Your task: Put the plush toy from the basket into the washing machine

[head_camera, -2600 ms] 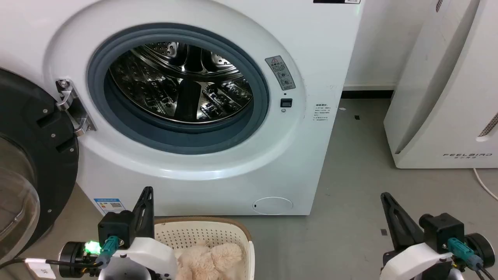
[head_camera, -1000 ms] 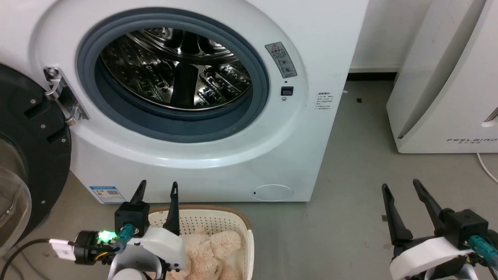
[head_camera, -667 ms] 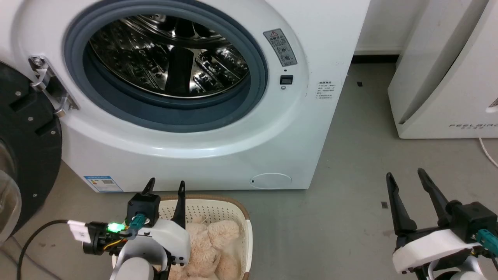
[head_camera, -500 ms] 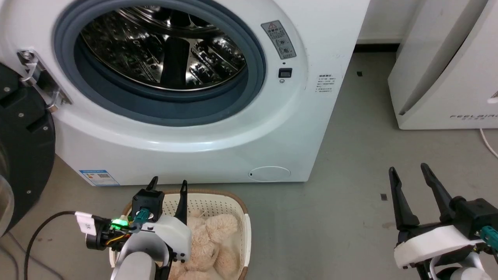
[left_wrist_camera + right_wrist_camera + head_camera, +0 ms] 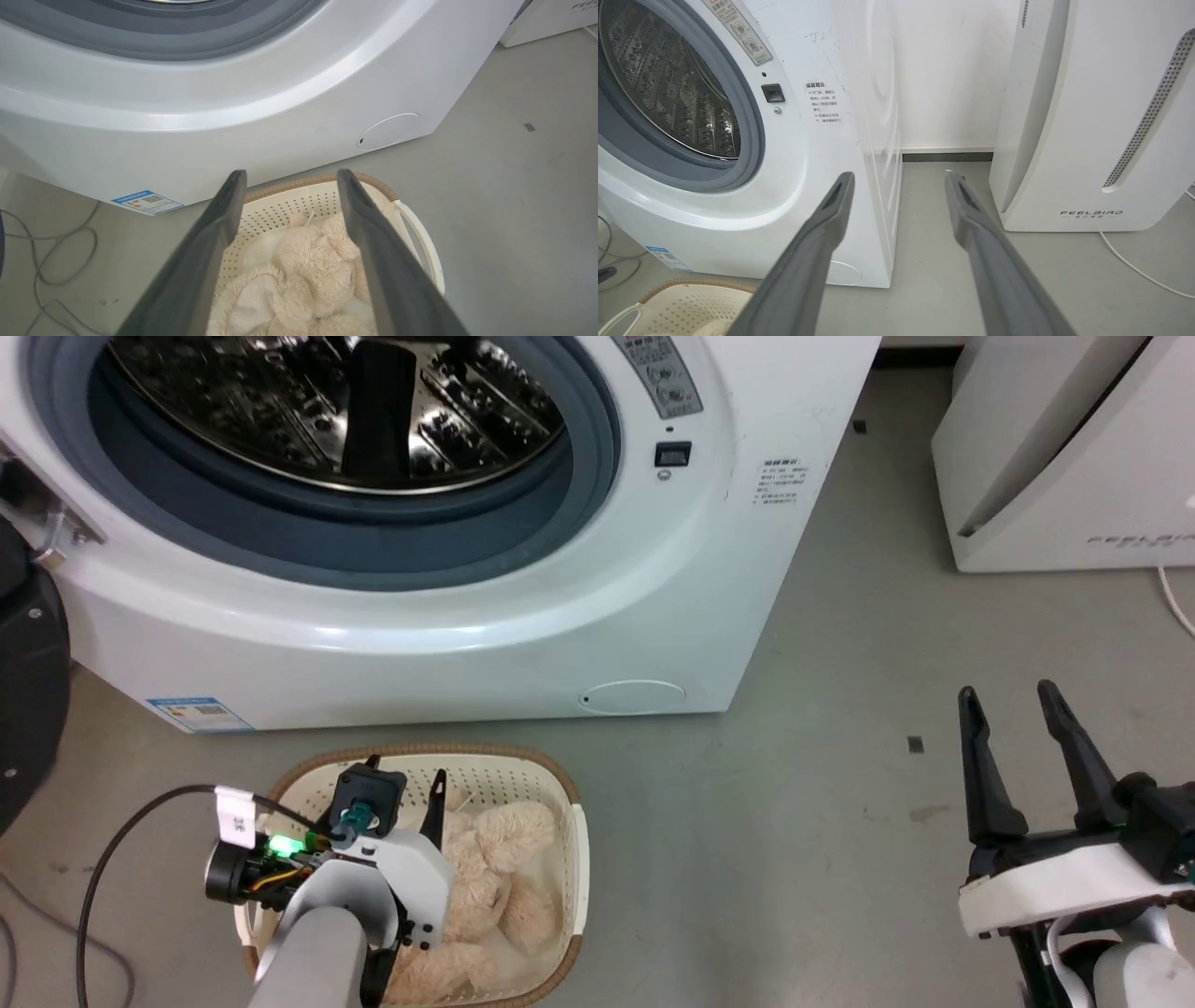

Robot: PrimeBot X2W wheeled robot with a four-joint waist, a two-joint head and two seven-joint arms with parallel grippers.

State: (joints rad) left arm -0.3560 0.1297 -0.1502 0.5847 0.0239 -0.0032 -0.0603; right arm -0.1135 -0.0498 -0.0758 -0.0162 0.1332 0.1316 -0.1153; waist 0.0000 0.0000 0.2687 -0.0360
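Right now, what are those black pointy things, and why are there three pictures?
Those black pointy things are a robot's fingers. It has two arms, and each ends in a gripper, like a hand with two fingers. The big picture comes from a camera on the robot's head, looking down. There the left gripper is above the basket, and the right gripper hangs over bare floor. The other two pictures come from small cameras on the wrists, each looking out between that arm's own fingers. Both grippers are open and hold nothing. In the basket lies a fluffy cream plush toy. Behind it stands the washing machine, its round hole open so you can see the shiny drum. The white box on the right is another appliance.
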